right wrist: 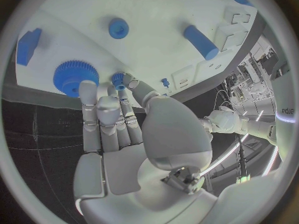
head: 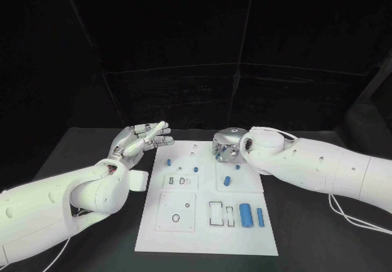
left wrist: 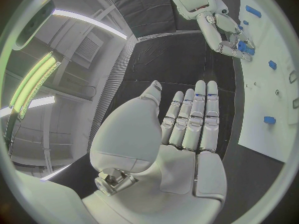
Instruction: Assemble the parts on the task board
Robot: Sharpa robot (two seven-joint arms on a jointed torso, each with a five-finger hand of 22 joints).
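Head view, task board point(head: 163, 238) (white) bearing blue parts point(head: 246, 215), right hand point(head: 228, 146) over it

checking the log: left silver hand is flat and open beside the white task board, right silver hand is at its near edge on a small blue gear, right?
Not the near edge: the head view shows the right silver hand at the far edge of the white task board, on the small blue gear. The left silver hand is open.

Left hand point(head: 140, 140) raised with fingers straight and apart, right hand point(head: 228, 145) palm down, fingertips lowered.
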